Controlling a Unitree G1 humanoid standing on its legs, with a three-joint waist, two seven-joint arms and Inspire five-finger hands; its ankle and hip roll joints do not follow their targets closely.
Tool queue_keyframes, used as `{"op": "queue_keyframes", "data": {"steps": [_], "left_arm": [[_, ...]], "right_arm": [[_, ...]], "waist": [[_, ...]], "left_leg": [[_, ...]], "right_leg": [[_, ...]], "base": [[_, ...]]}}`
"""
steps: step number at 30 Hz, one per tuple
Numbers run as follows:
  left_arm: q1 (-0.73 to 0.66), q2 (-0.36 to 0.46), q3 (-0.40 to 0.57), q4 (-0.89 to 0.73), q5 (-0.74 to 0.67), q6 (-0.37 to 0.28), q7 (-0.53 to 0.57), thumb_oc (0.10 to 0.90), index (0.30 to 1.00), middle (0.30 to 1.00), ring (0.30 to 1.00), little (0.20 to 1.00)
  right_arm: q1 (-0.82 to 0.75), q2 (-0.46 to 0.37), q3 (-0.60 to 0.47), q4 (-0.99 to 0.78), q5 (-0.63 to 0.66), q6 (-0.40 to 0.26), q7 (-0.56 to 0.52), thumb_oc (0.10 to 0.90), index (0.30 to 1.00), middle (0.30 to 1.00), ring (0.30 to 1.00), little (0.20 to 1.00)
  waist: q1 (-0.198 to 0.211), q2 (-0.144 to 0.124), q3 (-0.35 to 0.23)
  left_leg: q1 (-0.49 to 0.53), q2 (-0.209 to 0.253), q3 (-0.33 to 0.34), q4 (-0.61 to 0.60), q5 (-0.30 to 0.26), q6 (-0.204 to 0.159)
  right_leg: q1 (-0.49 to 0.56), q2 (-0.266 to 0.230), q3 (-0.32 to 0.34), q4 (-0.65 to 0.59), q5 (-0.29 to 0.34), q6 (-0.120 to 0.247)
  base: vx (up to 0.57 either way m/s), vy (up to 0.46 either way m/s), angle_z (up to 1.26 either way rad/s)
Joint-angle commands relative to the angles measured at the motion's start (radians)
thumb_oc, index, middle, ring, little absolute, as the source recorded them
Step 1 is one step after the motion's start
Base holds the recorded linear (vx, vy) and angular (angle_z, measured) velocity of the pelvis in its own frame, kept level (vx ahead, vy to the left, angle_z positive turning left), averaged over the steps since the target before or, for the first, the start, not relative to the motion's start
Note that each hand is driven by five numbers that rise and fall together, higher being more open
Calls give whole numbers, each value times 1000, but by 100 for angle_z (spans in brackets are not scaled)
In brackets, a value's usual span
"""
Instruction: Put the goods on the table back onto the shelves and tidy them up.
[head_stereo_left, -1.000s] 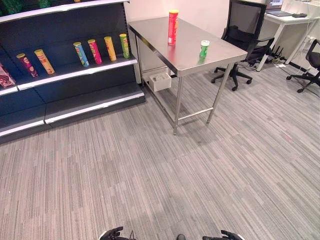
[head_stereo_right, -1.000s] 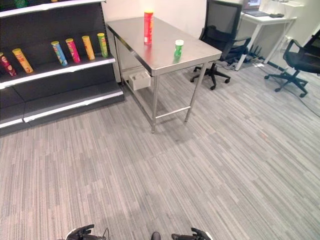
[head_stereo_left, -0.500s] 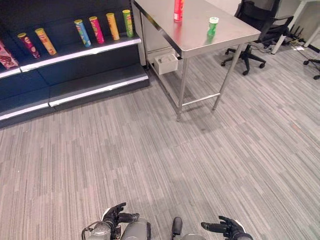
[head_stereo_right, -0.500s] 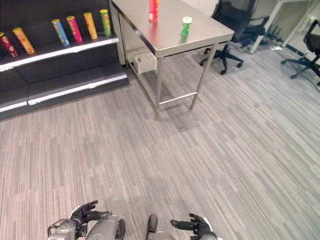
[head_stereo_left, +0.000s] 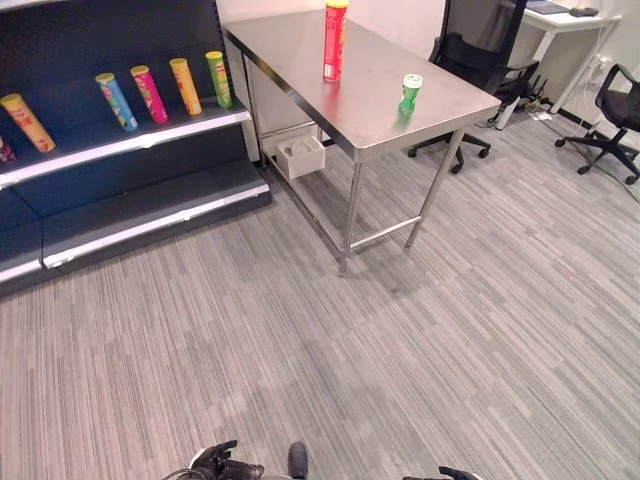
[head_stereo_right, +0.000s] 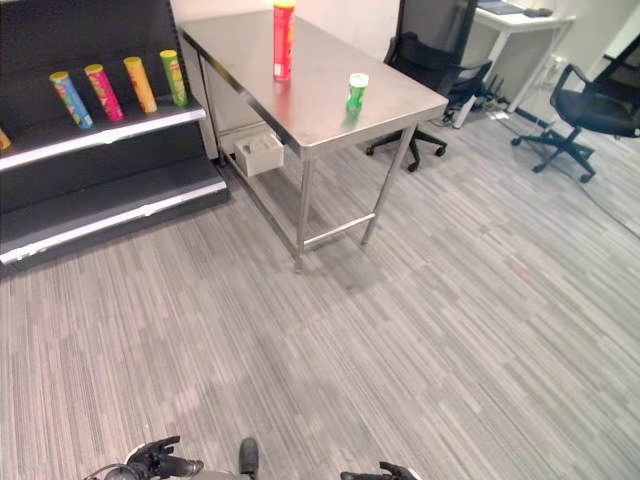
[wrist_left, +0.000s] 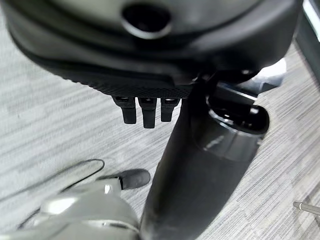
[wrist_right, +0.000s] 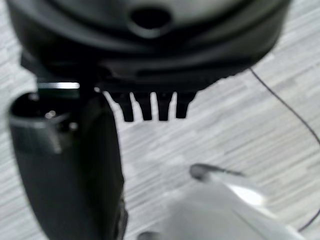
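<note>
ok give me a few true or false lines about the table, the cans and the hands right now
1. Two cans stand on the steel table: a tall red can and a short green can. True.
2. The green can lies on its side. False: it stands upright, near the table's front edge.
3. The left hand holds the red can. False: it hangs low over the carpet and holds nothing, as does the right hand.
4. A row of tall cans stands on a shelf to the left of the table. True.
5. A white bin sits on top of the table. False: it sits on the floor under it.
</note>
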Motion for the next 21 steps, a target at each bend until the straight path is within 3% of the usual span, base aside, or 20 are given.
{"op": "queue_keyframes", "data": {"steps": [1,2,3,4,6,7,9,12,14,18,21], "left_arm": [[-18,24,0,-42,18,-10,18,800,900,900,900,900],[-17,24,0,-42,18,-10,18,800,900,900,900,900],[-27,26,-5,-63,11,-13,21,800,900,900,900,900],[-27,26,-5,-63,11,-13,21,800,900,900,900,900],[-38,28,-13,-76,10,-18,23,800,900,900,900,900],[-43,28,-17,-77,11,-19,23,800,900,900,900,900],[-56,26,-23,-67,19,-24,31,800,900,900,900,900],[-70,23,-14,-64,28,-28,36,800,900,900,900,900],[-66,20,-9,-62,36,-29,35,800,900,900,900,900],[-56,14,-11,-57,59,-33,35,800,900,900,900,900],[-43,-3,-15,-61,45,-32,29,800,900,900,900,900]], "right_arm": [[-72,-76,-21,-76,19,-25,-30,800,900,900,900,900],[-71,-76,-21,-77,19,-25,-30,800,900,900,900,900],[-63,-75,-27,-82,24,-25,-32,800,900,900,900,900],[-63,-75,-27,-82,24,-25,-32,800,900,900,900,900],[-60,-76,-36,-89,31,-25,-35,800,900,900,900,900],[-60,-77,-40,-90,36,-25,-38,800,900,900,900,900],[-61,-74,-51,-87,52,-23,-44,800,900,900,900,900],[-60,-66,-61,-76,64,-21,-49,800,900,900,900,900],[-56,-65,-58,-77,54,-18,-45,800,900,900,900,900],[-36,-77,-50,-71,37,-18,-38,800,900,900,900,900],[-31,-99,-37,-62,28,-21,-33,800,900,900,900,900]], "waist": [[2,57,89],[0,53,90],[-21,64,100],[-23,67,99],[-38,65,111],[-47,63,114],[-74,46,124],[-100,25,130],[-106,23,130],[-113,-2,101],[-125,19,67]], "left_leg": [[-30,38,-30,14,-23,-30],[-31,34,-30,15,-24,-30],[14,38,-33,5,-50,-38],[13,41,-35,4,-49,-39],[55,43,-32,-4,-83,-54],[65,43,-39,-4,-93,-61],[108,34,-54,-4,-124,-75],[167,31,-70,-4,-165,-93],[204,38,-71,-4,-192,-104],[269,36,-94,-4,-252,-113],[305,100,-119,-4,-262,-136]], "right_leg": [[24,12,-45,-21,350,-10],[21,7,-44,-13,345,-9],[-24,-35,-120,-74,292,-20],[-22,-32,-124,-79,295,-22],[-46,-57,-198,-240,262,-21],[-47,-51,-219,-337,272,-17],[-63,-12,-198,-561,299,2],[-128,17,-171,-750,386,52],[-164,22,-204,-787,399,68],[-134,14,-229,-787,438,61],[-98,57,-212,-780,432,33]], "base": [[190,322,33],[275,117,26],[197,40,33],[296,26,18],[254,-67,7],[330,-122,19],[321,-137,10],[345,-117,21],[375,-137,30],[340,-146,11],[403,-265,31]]}}
